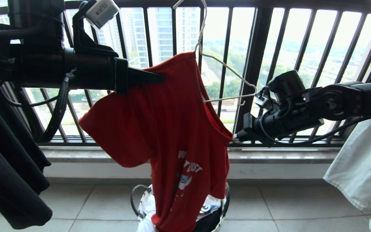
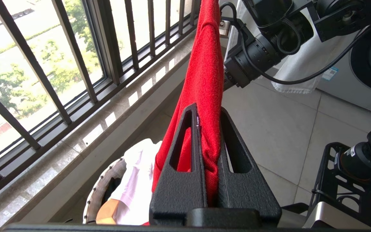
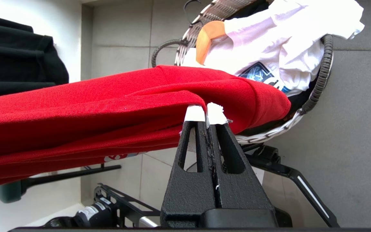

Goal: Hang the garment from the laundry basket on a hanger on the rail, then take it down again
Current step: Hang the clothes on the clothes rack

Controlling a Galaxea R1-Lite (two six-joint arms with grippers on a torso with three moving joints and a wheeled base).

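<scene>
Left gripper (image 1: 159,78) clamping garment (image 1: 172,129) shoulder – right gripper (image 1: 235,138) pinching opposite edge

I have the garment (image 1: 169,129) hanging in the middle, straight ahead of me, with one shoulder draped on the hanger (image 1: 227,69) and the hanger's other arm sticking out bare to the right. My left hand (image 1: 155,78) reaches in from the left and meets the cloth high on its left side; my right hand (image 1: 235,138) comes in from the right and touches the cloth's right edge, below the hanger. The laundry basket (image 1: 140,201) sits on the floor directly beneath, the garment's lower end hanging free above it. The window railing (image 1: 256,48) runs behind everything. Another garment hangs at far left, one more at far right.
</scene>
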